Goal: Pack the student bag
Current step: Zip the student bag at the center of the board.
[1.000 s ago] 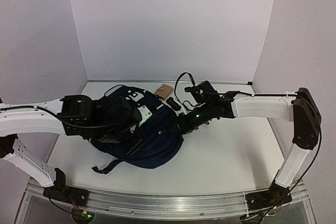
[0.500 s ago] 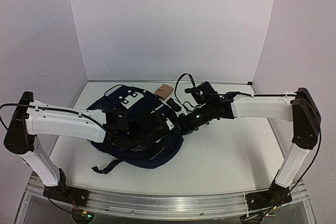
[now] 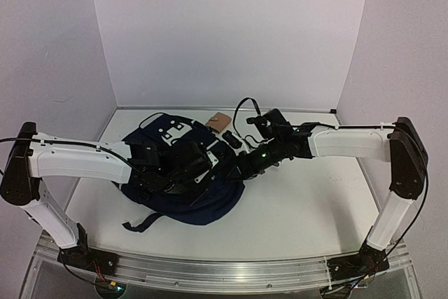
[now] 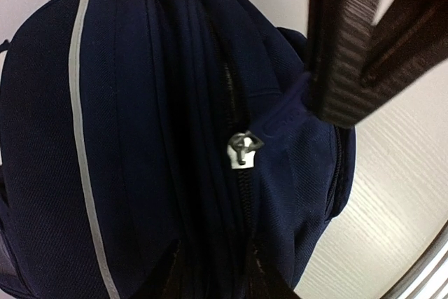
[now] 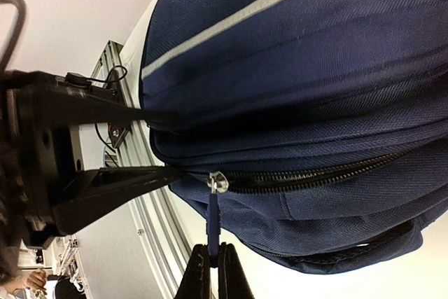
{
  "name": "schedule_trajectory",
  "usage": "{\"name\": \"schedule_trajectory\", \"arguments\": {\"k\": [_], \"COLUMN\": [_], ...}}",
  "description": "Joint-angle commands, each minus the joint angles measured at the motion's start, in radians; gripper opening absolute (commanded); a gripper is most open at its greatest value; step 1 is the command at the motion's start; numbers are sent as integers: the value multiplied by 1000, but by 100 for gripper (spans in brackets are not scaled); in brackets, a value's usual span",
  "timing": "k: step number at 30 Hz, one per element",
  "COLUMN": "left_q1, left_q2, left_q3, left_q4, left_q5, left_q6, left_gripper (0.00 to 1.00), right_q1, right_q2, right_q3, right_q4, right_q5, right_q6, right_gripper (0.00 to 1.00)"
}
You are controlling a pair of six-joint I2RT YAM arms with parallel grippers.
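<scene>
The student bag (image 3: 199, 201), navy with a thin grey stripe (image 4: 82, 145), lies on the table left of centre. Its zip runs along the top edge, with the metal slider (image 4: 243, 149) (image 5: 218, 182) partway along. My right gripper (image 5: 212, 264) (image 3: 241, 166) is shut on the blue pull tab (image 5: 212, 222) hanging from that slider. My left gripper (image 4: 220, 278) (image 3: 210, 164) reaches over the bag from the left. Its two fingers (image 5: 133, 180) are closing on a fold of the bag's fabric astride the zip seam, just beside the slider.
A small tan object (image 3: 221, 121) and small black items (image 3: 232, 139) lie on the table behind the bag. A black cable (image 3: 241, 106) loops over the right arm. The aluminium rail (image 3: 231, 271) runs along the near edge. White walls enclose the back and sides.
My left arm has come down to the bag. Its jaws have narrowed onto the fabric beside the zip slider. The right arm and the pull tab have not moved.
</scene>
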Motion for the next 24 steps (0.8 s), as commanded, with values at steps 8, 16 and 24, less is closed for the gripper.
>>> {"name": "schedule_trajectory", "arguments": {"k": [8,16,24], "left_q1": [65,133,216], "left_q2": [-61,-102,-211], "left_q3": [-51,-67,-43], "left_q4": [-169,-263,-222], "left_q5": [82,13,163], "left_q6": [-10,2,58], "left_gripper": [0,0,35], "right_q1": [-183,-272,-85], "right_q2": [43,139,31], "right_q3": [66,136,27], "right_q4": [33,-66,-15], "right_q5": [1,-16,-80], "right_q6": [-76,-214,-94], "right_gripper": [0,0,0]}}
